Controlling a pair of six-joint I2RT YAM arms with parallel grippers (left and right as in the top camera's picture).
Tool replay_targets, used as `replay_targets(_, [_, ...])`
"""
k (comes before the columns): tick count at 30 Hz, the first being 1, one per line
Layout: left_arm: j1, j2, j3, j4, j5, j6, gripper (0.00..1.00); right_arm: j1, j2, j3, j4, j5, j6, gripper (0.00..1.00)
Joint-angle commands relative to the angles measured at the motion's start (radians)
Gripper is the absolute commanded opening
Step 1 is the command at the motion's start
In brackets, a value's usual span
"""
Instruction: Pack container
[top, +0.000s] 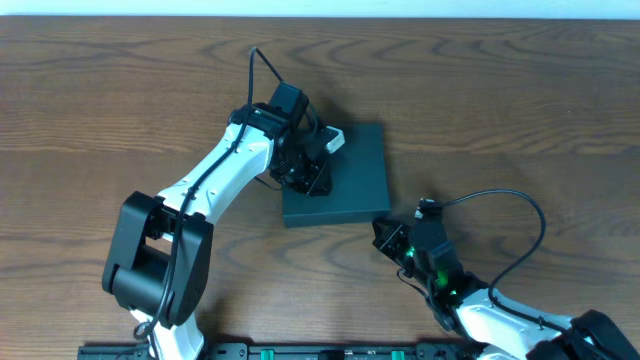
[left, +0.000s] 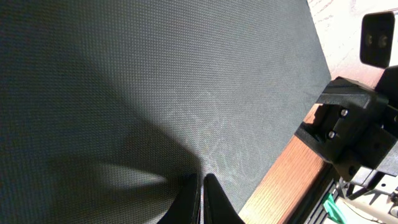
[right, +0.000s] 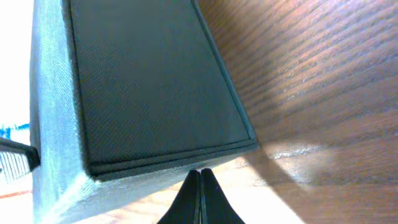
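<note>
Two grippers, both pinched fully closed and holding nothing. The left gripper has its fingertips pressed together low over the lid of the container. I cannot tell whether they touch it. Dark teal weave fills the view ahead of them and to the left. The right gripper, fingers also together, sits low over the table. The container's side wall is just ahead of its tips, a thin strip of wood between them. Farther out, wood grain runs off to this gripper's right. From overhead, the container lies flat and closed beneath the left gripper, the right gripper just off its corner.
</note>
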Motion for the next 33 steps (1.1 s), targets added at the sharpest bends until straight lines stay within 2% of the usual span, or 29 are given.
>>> replay_targets(1, [-0.009,0.023,-0.017,-0.022,-0.075,-0.004,0.06,0.004,0.006,-0.001,0.013,0.063,0.016,0.01])
replay_targets(8, [0.023,-0.032,0.024,-0.079,-0.006,-0.004,0.06,0.004,-0.019,-0.001,-0.037,-0.266,-0.015,0.02])
replay_targets(11, [0.047,-0.124,0.051,-0.116,-0.008,-0.001,0.06,0.004,-0.068,-0.001,-0.070,-0.351,-0.029,0.02])
replay_targets(14, [0.083,-0.267,0.052,-0.139,-0.026,-0.029,0.06,0.006,-0.178,0.010,-0.122,-0.403,-0.105,0.02])
replay_targets(17, [0.159,-0.427,0.050,-0.151,-0.105,-0.091,0.06,0.006,-0.352,0.076,-0.380,-0.383,-0.235,0.02])
replay_targets(20, [0.242,-0.513,0.050,-0.166,-0.035,-0.121,0.06,0.006,-0.496,0.216,-0.711,-0.309,-0.383,0.02])
replay_targets(22, [0.281,-0.578,0.050,-0.203,0.000,-0.121,0.06,0.006,-0.566,0.366,-0.979,-0.204,-0.509,0.02])
replay_targets(25, [0.290,-0.721,0.050,-0.270,-0.125,-0.117,0.06,0.004,-0.602,0.607,-1.299,-0.048,-0.706,0.02])
replay_targets(30, [0.289,-0.898,0.050,-0.295,-0.163,-0.116,0.06,0.002,-0.602,0.816,-1.500,-0.017,-0.961,0.01])
replay_targets(33, [0.289,-0.953,0.050,-0.295,-0.164,-0.117,0.06,0.002,-0.603,0.873,-1.548,-0.018,-1.002,0.01])
